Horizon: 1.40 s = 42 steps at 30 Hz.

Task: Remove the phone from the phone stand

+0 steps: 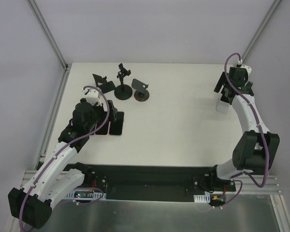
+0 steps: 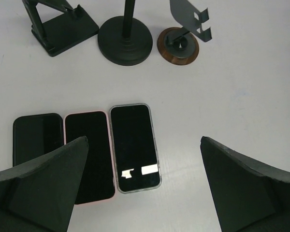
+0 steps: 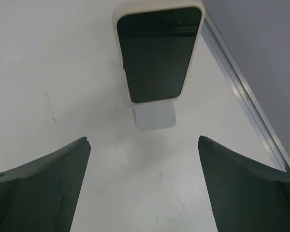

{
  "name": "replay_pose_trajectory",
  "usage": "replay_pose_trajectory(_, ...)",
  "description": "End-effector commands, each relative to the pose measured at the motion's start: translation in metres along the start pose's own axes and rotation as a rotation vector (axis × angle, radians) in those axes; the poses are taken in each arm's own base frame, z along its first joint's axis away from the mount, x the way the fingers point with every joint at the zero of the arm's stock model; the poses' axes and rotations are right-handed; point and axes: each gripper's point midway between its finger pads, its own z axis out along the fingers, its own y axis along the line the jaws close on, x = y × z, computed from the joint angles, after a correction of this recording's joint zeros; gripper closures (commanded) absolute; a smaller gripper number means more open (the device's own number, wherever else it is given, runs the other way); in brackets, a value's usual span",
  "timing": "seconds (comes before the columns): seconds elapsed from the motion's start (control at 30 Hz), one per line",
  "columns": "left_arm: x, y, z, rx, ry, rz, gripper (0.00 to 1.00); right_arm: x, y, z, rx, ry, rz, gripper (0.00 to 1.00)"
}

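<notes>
A phone in a white case (image 3: 157,53) leans upright on a pale phone stand whose flat base (image 3: 154,116) lies on the white table near its right edge. My right gripper (image 3: 144,186) is open and empty, a short way in front of the stand, touching nothing. In the top view it (image 1: 230,93) hovers at the far right over the stand (image 1: 223,106). My left gripper (image 2: 144,191) is open and empty above three phones lying flat: a black one (image 2: 36,140), a pink-cased one (image 2: 89,154) and a clear-cased one (image 2: 134,147).
Three empty stands stand at the back left: a black angular one (image 2: 63,24), a pole on a round black base (image 2: 124,38) and a grey metal one on a wooden disc (image 2: 181,42). A metal rail (image 3: 246,92) runs along the table's right edge.
</notes>
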Motion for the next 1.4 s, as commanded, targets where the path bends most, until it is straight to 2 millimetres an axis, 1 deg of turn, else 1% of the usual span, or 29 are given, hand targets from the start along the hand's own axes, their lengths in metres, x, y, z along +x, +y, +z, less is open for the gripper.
replay_pose_trajectory(0.0, 0.009, 0.014, 0.011, -0.06, 0.054, 0.066, 0.01, -0.048, 0.001, 0.018, -0.011, -0.094, -0.011, 0.04)
replay_pose_trajectory(0.03, 0.007, 0.012, 0.012, -0.052, 0.054, 0.07, 0.01, -0.05, 0.0, 0.023, -0.01, -0.095, -0.024, 0.04)
replay_pose_trajectory(0.07, 0.006, 0.011, 0.013, -0.05, 0.055, 0.072, 0.01, -0.048, 0.004, 0.034, -0.029, -0.084, -0.035, 0.04)
replay_pose_trajectory(0.1, 0.008, 0.012, 0.014, -0.051, 0.061, 0.075, 0.01, -0.05, 0.002, 0.039, -0.034, -0.081, -0.046, 0.04)
replay_pose_trajectory(0.13, 0.01, 0.013, 0.015, -0.053, 0.064, 0.079, 0.01, -0.053, 0.004, 0.042, -0.048, -0.08, -0.047, 0.04)
replay_pose_trajectory(0.17, 0.011, 0.014, 0.016, -0.057, 0.066, 0.08, 0.01, -0.05, 0.006, 0.051, -0.06, -0.067, -0.053, 0.04)
replay_pose_trajectory(0.23, 0.012, 0.015, 0.017, -0.066, 0.07, 0.084, 0.01, -0.053, 0.002, 0.058, -0.058, -0.075, -0.075, 0.04)
replay_pose_trajectory(0.37, 0.013, 0.018, 0.018, -0.079, 0.074, 0.091, 0.01, -0.05, -0.002, 0.074, -0.086, -0.067, -0.106, 0.04)
replay_pose_trajectory(0.47, 0.014, 0.019, 0.018, -0.084, 0.078, 0.097, 0.01, -0.051, -0.009, 0.081, -0.082, -0.062, -0.103, 0.04)
replay_pose_trajectory(0.57, 0.015, 0.019, 0.02, -0.08, 0.083, 0.098, 0.01, -0.049, -0.012, 0.086, -0.092, -0.057, -0.109, 0.04)
replay_pose_trajectory(0.73, 0.017, 0.019, 0.022, -0.078, 0.095, 0.096, 0.01, -0.047, -0.009, 0.095, -0.133, -0.049, -0.111, 0.04)
replay_pose_trajectory(0.77, 0.018, 0.02, 0.023, -0.078, 0.1, 0.096, 0.01, -0.045, -0.007, 0.098, -0.153, -0.04, -0.111, 0.04)
replay_pose_trajectory(0.8, 0.019, 0.02, 0.024, -0.079, 0.103, 0.095, 0.01, -0.047, -0.007, 0.099, -0.158, -0.044, -0.112, 0.03)
replay_pose_trajectory(0.9, 0.021, 0.019, 0.025, -0.073, 0.113, 0.096, 0.01, -0.042, -0.007, 0.106, -0.169, -0.025, -0.11, 0.01)
replay_pose_trajectory(0.97, 0.022, 0.019, 0.025, -0.072, 0.118, 0.097, 0.01, -0.04, -0.007, 0.109, -0.183, -0.021, -0.106, 0.04)
replay_pose_trajectory(1.0, 0.022, 0.019, 0.025, -0.072, 0.118, 0.098, 0.01, -0.039, -0.007, 0.11, -0.186, -0.019, -0.105, 0.08)
replay_pose_trajectory(1.07, 0.023, 0.02, 0.025, -0.072, 0.12, 0.1, 0.01, -0.038, -0.008, 0.11, -0.19, -0.017, -0.111, 0.11)
replay_pose_trajectory(1.13, 0.022, 0.02, 0.025, -0.073, 0.117, 0.1, 0.01, -0.037, -0.009, 0.109, -0.189, -0.02, -0.119, 0.18)
replay_pose_trajectory(1.17, 0.023, 0.02, 0.025, -0.072, 0.118, 0.101, 0.01, -0.036, -0.004, 0.107, -0.22, -0.02, -0.124, 0.21)
replay_pose_trajectory(1.2, 0.022, 0.02, 0.025, -0.073, 0.115, 0.1, 0.01, -0.039, -0.004, 0.105, -0.224, -0.028, -0.128, 0.28)
replay_pose_trajectory(1.23, 0.022, 0.02, 0.025, -0.071, 0.117, 0.103, 0.01, -0.041, -0.004, 0.103, -0.228, -0.036, -0.136, 0.31)
replay_pose_trajectory(1.27, 0.022, 0.019, 0.025, -0.068, 0.116, 0.102, 0.01, -0.04, -0.004, 0.101, -0.232, -0.037, -0.141, 0.39)
replay_pose_trajectory(1.33, 0.021, 0.018, 0.025, -0.065, 0.115, 0.104, 0.01, -0.042, -0.002, 0.099, -0.243, -0.044, -0.148, 0.47)
replay_pose_trajectory(1.37, 0.021, 0.018, 0.025, -0.063, 0.114, 0.101, 0.01, -0.043, -0.002, 0.097, -0.245, -0.05, -0.153, 0.57)
